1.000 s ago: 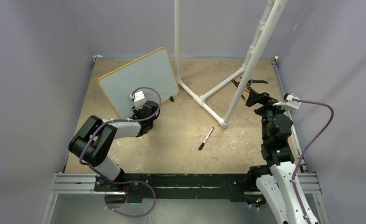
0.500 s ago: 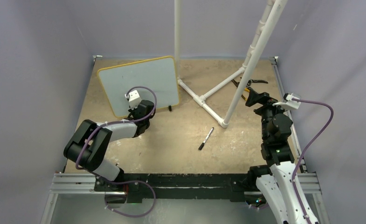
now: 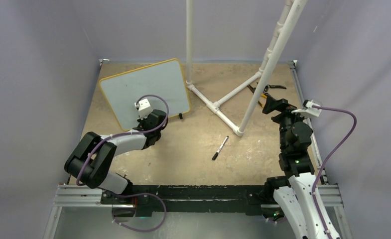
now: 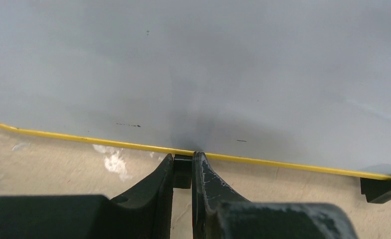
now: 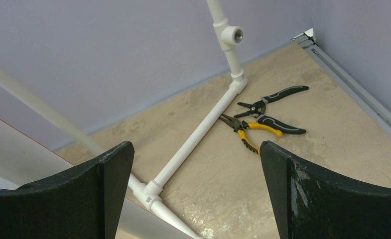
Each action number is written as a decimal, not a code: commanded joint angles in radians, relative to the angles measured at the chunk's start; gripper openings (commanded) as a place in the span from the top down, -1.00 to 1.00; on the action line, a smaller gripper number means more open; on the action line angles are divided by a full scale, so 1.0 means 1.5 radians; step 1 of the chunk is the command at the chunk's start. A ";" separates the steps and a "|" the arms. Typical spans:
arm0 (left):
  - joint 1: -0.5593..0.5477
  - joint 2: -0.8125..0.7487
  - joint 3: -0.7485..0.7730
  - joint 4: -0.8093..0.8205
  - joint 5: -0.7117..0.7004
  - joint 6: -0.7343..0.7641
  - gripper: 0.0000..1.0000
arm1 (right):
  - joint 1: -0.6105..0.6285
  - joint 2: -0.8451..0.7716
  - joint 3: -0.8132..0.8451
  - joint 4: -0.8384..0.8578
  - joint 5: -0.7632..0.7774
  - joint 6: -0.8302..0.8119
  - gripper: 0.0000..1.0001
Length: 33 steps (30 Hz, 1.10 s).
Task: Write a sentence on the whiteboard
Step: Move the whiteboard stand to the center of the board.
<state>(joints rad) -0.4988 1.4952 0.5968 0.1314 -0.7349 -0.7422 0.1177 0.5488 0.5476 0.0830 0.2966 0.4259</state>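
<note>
Top view: finds the whiteboard propped toward the far left corner of the table, the left gripper at its near edge, a black marker lying mid-table; left wrist: shows fingers pinched tight on the board's black foot; right wrist: shows the right gripper spread wide, pliers beyond.

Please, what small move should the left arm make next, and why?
Probably swing the whiteboard a little by its black foot, which the left pincer pinches, until it faces the arms squarely. It stands skewed at the far left, and the marker lies untouched.
</note>
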 commanded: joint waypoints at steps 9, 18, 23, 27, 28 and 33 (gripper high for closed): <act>-0.082 -0.064 -0.048 -0.063 -0.072 -0.082 1.00 | -0.001 -0.012 -0.011 0.024 -0.011 -0.005 -0.97; -0.169 -0.056 -0.043 -0.086 -0.109 -0.122 1.00 | -0.001 -0.017 -0.008 0.005 -0.043 0.018 -0.97; -0.206 -0.017 -0.014 -0.086 -0.118 -0.136 1.00 | -0.001 -0.019 -0.013 -0.005 -0.082 0.043 -0.97; -0.228 0.023 0.018 -0.086 -0.123 -0.140 1.00 | -0.001 -0.025 -0.010 -0.018 -0.085 0.050 -0.97; -0.233 0.033 0.025 -0.087 -0.123 -0.142 1.00 | -0.001 -0.028 -0.011 -0.023 -0.090 0.053 -0.97; -0.256 0.068 0.058 -0.077 -0.123 -0.145 1.00 | -0.001 -0.051 -0.033 -0.054 -0.141 0.094 -0.97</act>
<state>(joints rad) -0.8398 1.5570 0.6224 -0.0376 -0.9894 -0.9325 0.1177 0.5007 0.5285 0.0387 0.1608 0.5110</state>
